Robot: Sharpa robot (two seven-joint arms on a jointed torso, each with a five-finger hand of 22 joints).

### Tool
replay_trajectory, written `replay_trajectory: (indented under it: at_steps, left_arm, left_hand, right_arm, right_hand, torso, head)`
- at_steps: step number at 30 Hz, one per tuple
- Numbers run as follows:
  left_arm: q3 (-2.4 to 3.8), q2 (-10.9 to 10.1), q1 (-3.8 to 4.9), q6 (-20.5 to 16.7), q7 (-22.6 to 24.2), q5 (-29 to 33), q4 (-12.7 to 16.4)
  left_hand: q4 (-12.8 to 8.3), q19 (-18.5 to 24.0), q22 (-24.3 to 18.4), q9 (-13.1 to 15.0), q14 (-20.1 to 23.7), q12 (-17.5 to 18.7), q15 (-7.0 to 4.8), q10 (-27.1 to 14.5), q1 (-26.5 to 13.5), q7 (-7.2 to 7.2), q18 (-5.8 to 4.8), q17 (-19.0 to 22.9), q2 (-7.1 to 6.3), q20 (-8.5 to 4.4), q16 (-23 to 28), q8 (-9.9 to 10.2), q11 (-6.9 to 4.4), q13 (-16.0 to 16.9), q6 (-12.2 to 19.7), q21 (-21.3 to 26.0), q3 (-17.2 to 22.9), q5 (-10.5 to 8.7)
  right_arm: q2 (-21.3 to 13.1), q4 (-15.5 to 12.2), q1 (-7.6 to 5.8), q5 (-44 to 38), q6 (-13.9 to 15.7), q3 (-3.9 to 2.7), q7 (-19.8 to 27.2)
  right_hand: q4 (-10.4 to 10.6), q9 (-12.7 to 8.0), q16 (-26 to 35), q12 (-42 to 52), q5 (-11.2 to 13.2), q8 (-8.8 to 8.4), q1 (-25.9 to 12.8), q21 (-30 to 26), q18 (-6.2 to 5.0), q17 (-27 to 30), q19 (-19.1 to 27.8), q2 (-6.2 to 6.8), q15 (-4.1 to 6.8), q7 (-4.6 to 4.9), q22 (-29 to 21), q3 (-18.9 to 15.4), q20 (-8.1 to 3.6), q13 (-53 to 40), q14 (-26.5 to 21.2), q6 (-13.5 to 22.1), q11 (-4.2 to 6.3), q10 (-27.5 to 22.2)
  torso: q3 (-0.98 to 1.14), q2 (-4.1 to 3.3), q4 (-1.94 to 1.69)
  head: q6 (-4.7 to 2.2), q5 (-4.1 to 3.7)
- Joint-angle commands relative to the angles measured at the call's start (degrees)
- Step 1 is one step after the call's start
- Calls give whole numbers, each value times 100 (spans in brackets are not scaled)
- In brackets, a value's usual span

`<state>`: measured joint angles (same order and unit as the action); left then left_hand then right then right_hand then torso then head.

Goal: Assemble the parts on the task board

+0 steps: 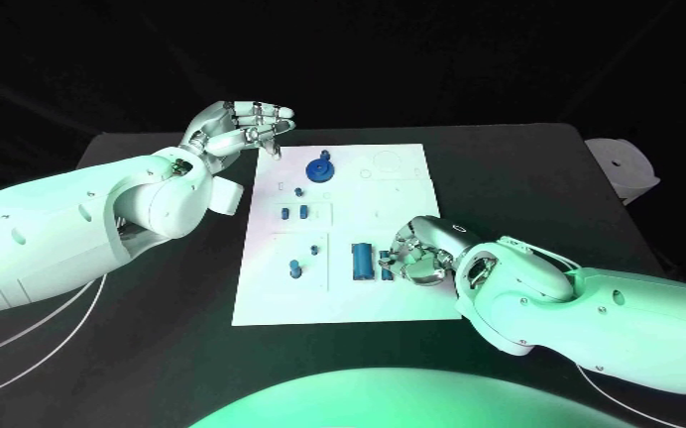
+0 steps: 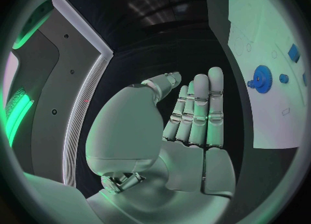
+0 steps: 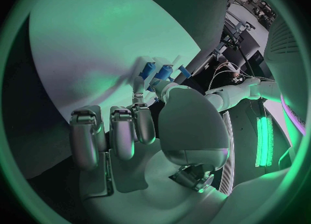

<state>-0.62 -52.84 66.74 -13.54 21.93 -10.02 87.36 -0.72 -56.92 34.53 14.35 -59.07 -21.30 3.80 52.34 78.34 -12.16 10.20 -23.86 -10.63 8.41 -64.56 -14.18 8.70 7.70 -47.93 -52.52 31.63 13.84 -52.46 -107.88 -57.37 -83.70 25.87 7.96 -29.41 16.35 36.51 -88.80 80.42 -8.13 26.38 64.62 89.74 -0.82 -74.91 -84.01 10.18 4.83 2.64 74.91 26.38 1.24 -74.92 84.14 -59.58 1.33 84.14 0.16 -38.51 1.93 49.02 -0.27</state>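
While waiting off the ten o'clock corner of the flat white rectangular task board (image 1: 400, 299), holding the silver many-fingered left hand (image 1: 243, 129) raised above the black table (image 1: 143, 349), fingers straight and close together, thumb alongside, gripping nothing in the left wrist view; probably parking it clear so as not to be shading or bumping the parts.

Moving rightward onto the board: showing a round blue toothed gear (image 1: 320, 166) at about twelve o'clock, a pair of small blue upright pieces (image 1: 293, 214) nearer the middle toward nine o'clock, a short blue peg (image 1: 294, 268) at about seven o'clock, and a blue rectangular block (image 1: 363, 260) at about five o'clock.

Reaching in just beside that block from its three o'clock side with the silver many-fingered right hand (image 1: 422, 250), palm raised over the board and fingers curled toward the block; judging by this, working on seating or picking up that part. Pointing one finger and the thumb at blue pieces (image 3: 155, 72) in the right wrist view, other fingers tucked in.

Not managing to tell whether pinching anything: fingertips covering the gap. Not making out the faint outlines around one o'clock, nor the smaller parts' exact shapes.
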Motion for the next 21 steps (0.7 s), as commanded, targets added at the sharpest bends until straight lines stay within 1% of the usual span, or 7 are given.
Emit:
replay_trajectory:
  at_steps: [1,2,10,13,15,20,21]
  left_arm:
    - [3,7,4,79,32,-1,8]
    - [3,7,4,80,33,-1,8]
    - [3,11,4,82,36,-1,7]
    - [3,15,3,85,36,-1,5]
    - [3,16,3,86,36,-1,4]
    - [2,13,3,85,36,-1,1]
    - [2,11,3,84,35,-1,1]
  left_hand:
    - [21,4,-6,-9,35,-23,1,-56,-29,-50,43,6,42,21,-37,-7,1,-6,43,35,-26,32]
    - [21,4,-6,-9,35,-23,1,-56,-29,-50,43,6,42,21,-37,-7,1,-6,43,35,-26,32]
    - [21,4,-6,-9,35,-23,1,-56,-29,-50,43,6,42,21,-37,-7,1,-6,43,35,-26,32]
    - [21,4,-6,-9,35,-23,1,-56,-29,-50,43,6,42,21,-37,-7,1,-6,43,35,-26,32]
    - [21,4,-6,-9,35,-23,1,-56,-29,-50,43,6,42,21,-37,-7,1,-6,43,35,-26,32]
    - [21,4,-6,-9,35,-23,1,-56,-29,-50,43,6,42,21,-37,-7,1,-6,43,35,-26,32]
    - [21,4,-6,-9,35,-23,1,-56,-29,-50,43,6,42,21,-37,-7,1,-6,43,35,-26,32]
  right_arm:
    - [-45,-73,15,-36,17,2,212]
    - [-74,-101,24,-15,-26,2,228]
    - [-134,-133,64,48,-158,4,241]
    - [-134,-98,70,55,-184,5,234]
    - [-130,-75,72,57,-199,5,231]
    - [-124,-27,79,46,-280,8,215]
    - [-124,-16,80,32,-295,8,209]
  right_hand:
    - [-25,10,-36,33,69,35,-32,26,82,-1325,-599,45,39,-28,1509,-36,-30,-1021,547,1,39,223]
    - [-39,14,-38,37,153,45,-13,26,82,-1328,-599,68,42,-31,1509,-46,-32,-1024,548,-1,42,225]
    - [-62,18,-41,42,233,54,23,26,82,-1335,-599,88,44,-36,1509,-53,-34,-1028,549,0,47,228]
    - [-71,20,-44,58,243,57,39,26,82,-1342,-599,84,45,-39,1509,-48,-35,-1037,551,-2,49,235]
    - [-80,21,-45,58,251,60,56,26,82,-1345,-599,79,46,-42,1509,-41,-36,-1037,551,-3,50,235]
    - [-105,23,-45,71,261,66,94,26,82,-1346,-599,83,49,-47,1509,-32,-38,-1045,551,-2,54,240]
    - [-123,25,-46,71,264,68,120,26,82,-1348,-599,84,51,-49,1509,-25,-39,-1046,552,-1,57,241]
  torso:
    - [-1,-1,-1]
    - [-2,-3,-4]
    - [-5,0,0]
    - [-7,-2,-23]
    - [-8,-5,-32]
    - [-9,-15,-42]
    - [-9,-15,-38]
  head:
    - [0,2]
    - [1,-3]
    - [-2,-24]
    - [-1,-39]
    - [-5,-47]
    - [1,-40]
    - [2,-38]
